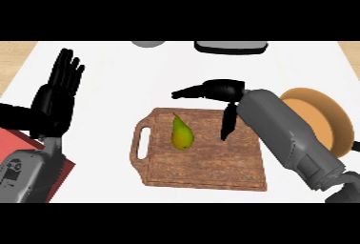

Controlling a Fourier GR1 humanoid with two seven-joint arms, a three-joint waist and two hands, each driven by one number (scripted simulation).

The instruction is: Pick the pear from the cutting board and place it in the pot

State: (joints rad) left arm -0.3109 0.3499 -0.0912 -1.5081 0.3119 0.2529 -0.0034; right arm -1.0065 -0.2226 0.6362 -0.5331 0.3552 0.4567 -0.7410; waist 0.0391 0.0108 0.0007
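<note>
on cutting board [211,162]: pear [181,134]; no writing legible.

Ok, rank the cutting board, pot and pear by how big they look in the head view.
1. Cutting board, clearly largest.
2. Pot, though the right forearm hides part of it, so its full extent is unsure.
3. Pear, smallest by far.

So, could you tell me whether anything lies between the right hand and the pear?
Nothing visible does: the right hand hangs open over the cutting board, with only bare board between it and the pear.
</note>
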